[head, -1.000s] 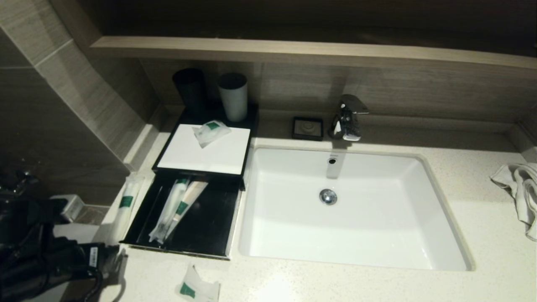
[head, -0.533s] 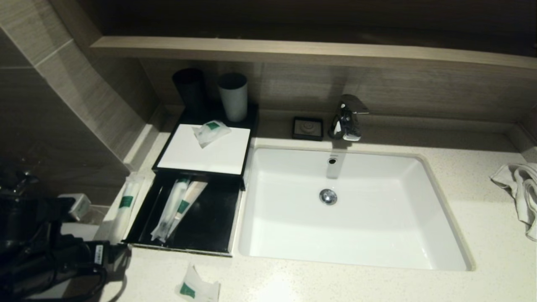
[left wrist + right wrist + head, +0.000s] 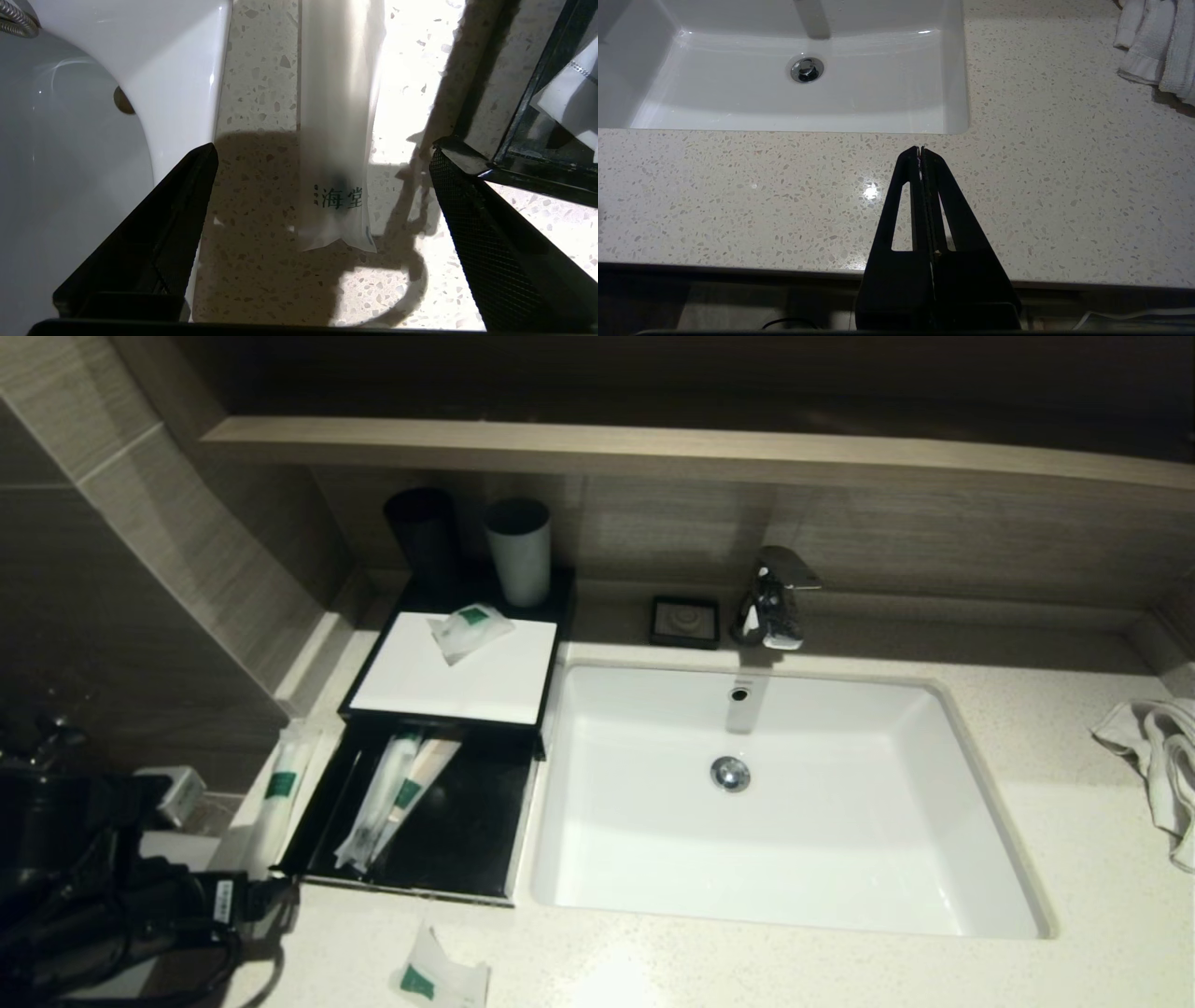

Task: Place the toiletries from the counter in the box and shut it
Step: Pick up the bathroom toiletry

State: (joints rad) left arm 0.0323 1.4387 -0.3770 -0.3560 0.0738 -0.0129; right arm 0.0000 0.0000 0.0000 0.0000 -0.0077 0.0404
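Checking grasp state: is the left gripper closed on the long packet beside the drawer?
No. In the left wrist view the left gripper stands wide open, its fingers apart on either side of the long packet, which lies untouched on the counter.

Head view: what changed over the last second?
The left gripper crept right along the counter's front edge, toward the drawer corner of the box, and now lines up open on the long packet lying beside that drawer. Nothing was gripped or released. The packets, cups and towel stayed put; the right gripper stayed shut over the counter.
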